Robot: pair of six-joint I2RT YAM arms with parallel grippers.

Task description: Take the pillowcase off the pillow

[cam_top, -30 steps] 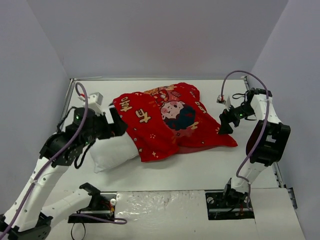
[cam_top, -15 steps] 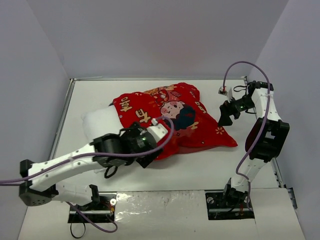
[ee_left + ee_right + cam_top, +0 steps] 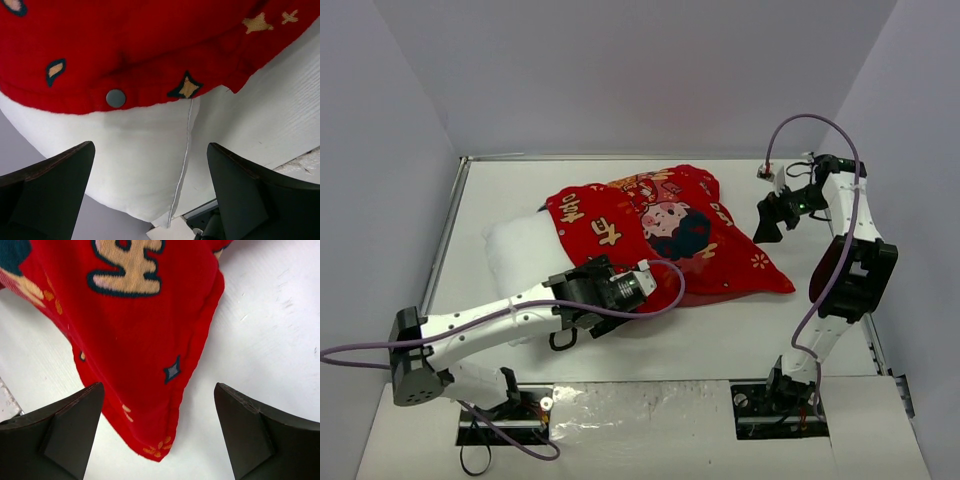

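The red pillowcase (image 3: 660,235) lies in the middle of the table. It covers most of the white pillow (image 3: 520,250), whose left end sticks out. My left gripper (image 3: 607,300) is open at the near edge of the pillow and holds nothing. In the left wrist view the pillow (image 3: 135,150) bulges out below the pillowcase's hem (image 3: 150,60), which carries a metal snap (image 3: 116,98). My left gripper (image 3: 150,165) is spread wide in front of the pillow. My right gripper (image 3: 767,220) is open above the right corner of the pillowcase (image 3: 150,365). That corner lies between its fingers (image 3: 159,390), untouched.
The white table (image 3: 720,330) has a raised rail along its left edge (image 3: 448,225). Grey walls close it in at the back and on both sides. The arm base plates (image 3: 780,410) and a shiny strip (image 3: 640,405) run along the near edge.
My left arm swung from the pillow's left end round to its near edge, then shifted slightly right. The pillow's left end now shows. My right gripper moved a little back and up.
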